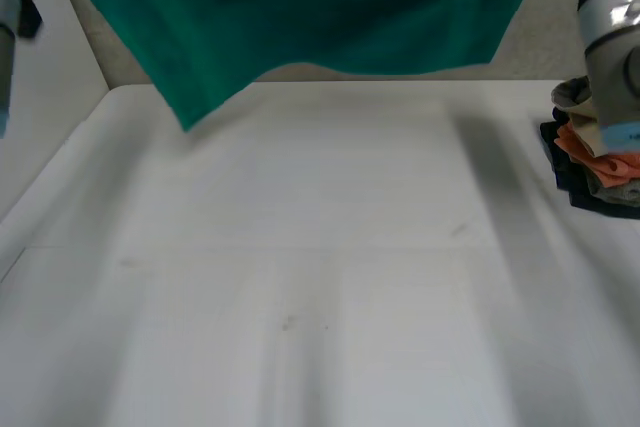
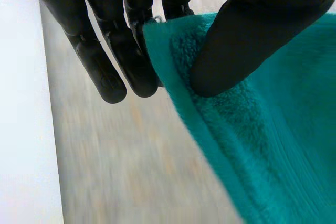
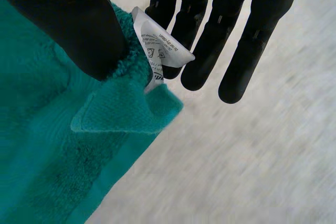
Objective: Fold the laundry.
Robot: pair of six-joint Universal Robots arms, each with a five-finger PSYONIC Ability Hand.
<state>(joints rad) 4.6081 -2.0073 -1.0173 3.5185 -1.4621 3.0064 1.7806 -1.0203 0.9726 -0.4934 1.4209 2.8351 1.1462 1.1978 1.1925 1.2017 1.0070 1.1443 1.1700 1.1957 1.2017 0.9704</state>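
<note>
Above the tabletop (image 1: 300, 297) the green towel (image 1: 330, 17) hangs in the air, stretched between my two hands along its upper edge. One lower corner droops lowest, over the tabletop's far left part.

My left hand (image 2: 247, 30) pinches one top corner, thumb pressed into the terry against the fingers (image 2: 121, 61) behind the hem. My right hand (image 3: 73, 19) pinches the other top corner the same way, with the white care label (image 3: 160, 51) poking out beside its fingers (image 3: 210, 56).

My read is that this is the spreading step, so I want the towel down flat before any fold. I should keep the top edge taut and level, and let the hanging edge touch the tabletop first. Then I can draw both hands toward me together so the cloth lays out without bunching.

The right-hand corner is doubled over into a small flap at the pinch, and the hold looks shallow — a jerk could slip it.

At the tabletop's right edge sits a stack of folded clothes (image 1: 600, 162), just under my right arm (image 1: 612, 17). Lowering on that side could brush it or drape the towel over it.
</note>
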